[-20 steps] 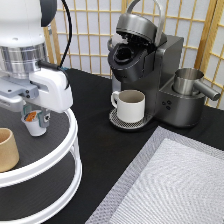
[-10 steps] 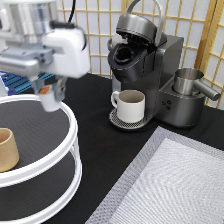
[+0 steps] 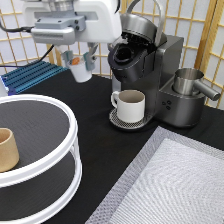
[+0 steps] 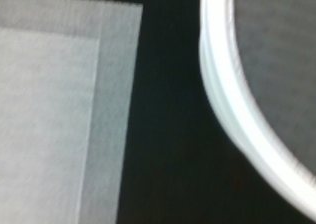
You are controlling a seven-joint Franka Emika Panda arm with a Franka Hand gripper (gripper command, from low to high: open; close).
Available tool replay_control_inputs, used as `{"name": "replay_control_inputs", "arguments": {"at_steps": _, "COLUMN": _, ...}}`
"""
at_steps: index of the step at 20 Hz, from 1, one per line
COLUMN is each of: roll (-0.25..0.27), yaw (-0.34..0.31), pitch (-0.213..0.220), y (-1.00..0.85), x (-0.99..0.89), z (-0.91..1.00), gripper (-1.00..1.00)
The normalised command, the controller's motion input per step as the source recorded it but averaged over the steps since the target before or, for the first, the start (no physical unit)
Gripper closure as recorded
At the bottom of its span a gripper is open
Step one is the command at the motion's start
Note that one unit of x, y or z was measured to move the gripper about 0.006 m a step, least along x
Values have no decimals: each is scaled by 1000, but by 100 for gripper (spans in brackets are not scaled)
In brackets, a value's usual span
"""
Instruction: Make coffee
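In the exterior view my gripper (image 3: 79, 62) hangs high at the top, left of the coffee machine (image 3: 150, 70), and is shut on the coffee (image 3: 79, 69), a small white pod with an orange top. The machine's lid stands raised and its dark pod chamber (image 3: 124, 54) is open. A white handled mug (image 3: 130, 105) sits on the drip tray below the chamber. The pod is in the air, a short way left of the chamber.
A white two-tier round stand (image 3: 50, 150) fills the exterior view's left, with a tan handleless cup (image 3: 7, 149) on its upper shelf. A grey mat (image 3: 170, 185) lies at the bottom right; the stand's rim (image 4: 237, 105) and mat (image 4: 50, 125) show in the wrist view. A steel jug (image 3: 192, 82) sits right of the machine.
The gripper has risen off the stand and travelled to the exterior view's right, carrying the pod toward the machine.
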Motion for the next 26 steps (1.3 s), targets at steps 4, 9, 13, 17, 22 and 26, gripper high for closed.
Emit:
{"name": "replay_control_inputs", "arguments": {"at_steps": 4, "roll": 321, "yaw": 0, "pitch": 2, "y": 198, "x": 110, "z": 392, "gripper": 100}}
{"name": "replay_control_inputs", "arguments": {"at_steps": 9, "roll": 326, "yaw": 0, "pitch": 59, "y": 282, "x": 3, "z": 363, "gripper": 100}}
{"name": "replay_control_inputs", "arguments": {"at_steps": 13, "roll": 290, "yaw": 0, "pitch": 105, "y": 415, "x": 68, "z": 421, "gripper": 100}}
{"name": "replay_control_inputs", "arguments": {"at_steps": 17, "roll": 259, "yaw": 0, "pitch": 135, "y": 438, "x": 294, "z": 481, "gripper": 100}}
{"name": "replay_control_inputs", "arguments": {"at_steps": 22, "roll": 220, "yaw": -20, "pitch": 98, "y": 56, "x": 526, "z": 391, "gripper": 100}}
{"name": "replay_control_inputs", "arguments": {"at_steps": 26, "roll": 77, "yaw": -19, "pitch": 71, "y": 56, "x": 329, "z": 49, "gripper": 100}}
